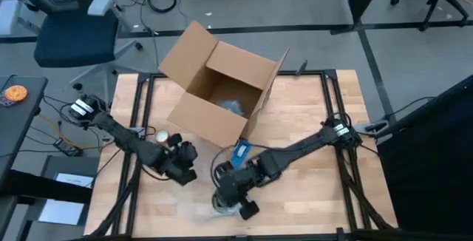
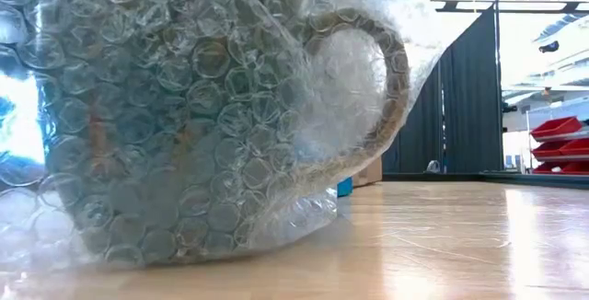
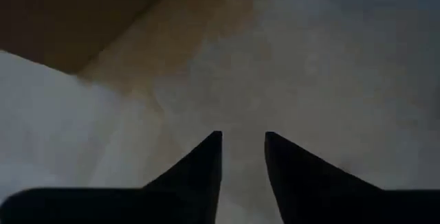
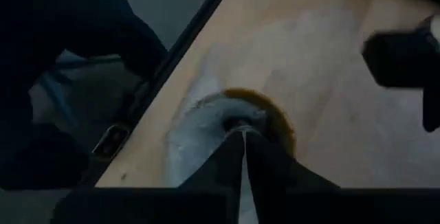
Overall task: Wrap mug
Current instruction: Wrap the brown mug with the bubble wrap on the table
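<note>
One wooden table point(image 1: 310, 123), cabled floor point(image 1: 295, 4) beyond.

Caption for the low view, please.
Mug swathed in bubble wrap, lying on the wooden table, handle showing through.

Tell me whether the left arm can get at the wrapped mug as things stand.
Probably yes: the left gripper hangs open beside the mug, a clear sheet of bubble wrap between them, though the right gripper already sits shut on it.

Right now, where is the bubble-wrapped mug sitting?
In the high view the bubble-wrapped mug sits at the table's near edge, just left of centre, under the right end effector, with the cardboard box farther back. It fills the low view.
</note>
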You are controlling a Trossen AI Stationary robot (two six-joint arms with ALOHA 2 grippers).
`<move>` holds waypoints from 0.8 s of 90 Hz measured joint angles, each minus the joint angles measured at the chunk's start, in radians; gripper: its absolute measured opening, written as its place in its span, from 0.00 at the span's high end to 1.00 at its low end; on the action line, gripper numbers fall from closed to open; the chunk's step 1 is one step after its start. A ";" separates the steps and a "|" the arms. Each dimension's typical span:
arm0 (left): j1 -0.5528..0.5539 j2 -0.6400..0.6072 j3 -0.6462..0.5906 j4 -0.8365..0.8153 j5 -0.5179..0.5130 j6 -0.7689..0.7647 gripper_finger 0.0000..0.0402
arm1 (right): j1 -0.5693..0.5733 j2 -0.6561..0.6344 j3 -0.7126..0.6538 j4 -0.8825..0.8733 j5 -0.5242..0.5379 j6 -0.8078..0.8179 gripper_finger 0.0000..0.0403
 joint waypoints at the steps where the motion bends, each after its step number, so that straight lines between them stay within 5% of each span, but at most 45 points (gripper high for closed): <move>1: 0.008 0.000 -0.007 0.006 0.005 0.007 0.72 | 0.006 -0.001 0.004 -0.014 0.005 0.001 1.00; 29: 0.187 -0.002 -0.227 0.384 0.142 0.041 0.59 | 0.093 -0.085 -0.025 -0.309 0.139 0.223 1.00; 52: 0.239 -0.002 -0.245 0.459 0.185 0.040 0.53 | 0.158 -0.217 -0.185 -0.354 0.318 0.433 1.00; 62: 0.239 -0.001 -0.247 0.502 0.193 0.048 0.58 | 0.176 -0.291 -0.342 -0.303 0.365 0.529 1.00; 72: 0.225 0.001 -0.247 0.568 0.243 0.088 0.74 | 0.173 -0.364 -0.543 -0.147 0.365 0.577 1.00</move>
